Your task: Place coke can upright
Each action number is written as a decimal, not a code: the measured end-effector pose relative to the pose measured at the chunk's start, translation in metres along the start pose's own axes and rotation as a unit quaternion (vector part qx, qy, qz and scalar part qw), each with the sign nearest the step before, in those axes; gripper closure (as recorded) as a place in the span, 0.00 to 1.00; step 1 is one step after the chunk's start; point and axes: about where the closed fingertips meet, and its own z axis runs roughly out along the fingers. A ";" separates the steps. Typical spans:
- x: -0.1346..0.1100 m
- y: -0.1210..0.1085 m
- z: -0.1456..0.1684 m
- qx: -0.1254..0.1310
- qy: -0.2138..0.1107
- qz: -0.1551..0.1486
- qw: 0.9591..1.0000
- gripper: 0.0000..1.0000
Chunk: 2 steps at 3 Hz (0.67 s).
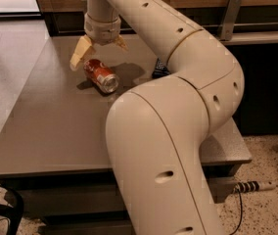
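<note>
The coke can is red-orange with white markings. It lies on its side on the grey table, its silver end facing the front right. My gripper hangs just above the can's far end, fingers pointing down. The fingers are spread open, the left fingertip beside the can's upper left and the right one behind it. The gripper holds nothing.
A dark snack packet lies on the table to the right of the can, partly hidden by my arm. A metal bracket stands at the back right. A power strip lies on the floor.
</note>
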 end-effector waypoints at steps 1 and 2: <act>0.019 0.001 -0.013 0.003 0.004 0.006 1.000 0.00; 0.027 0.008 -0.020 0.001 0.008 -0.005 1.000 0.00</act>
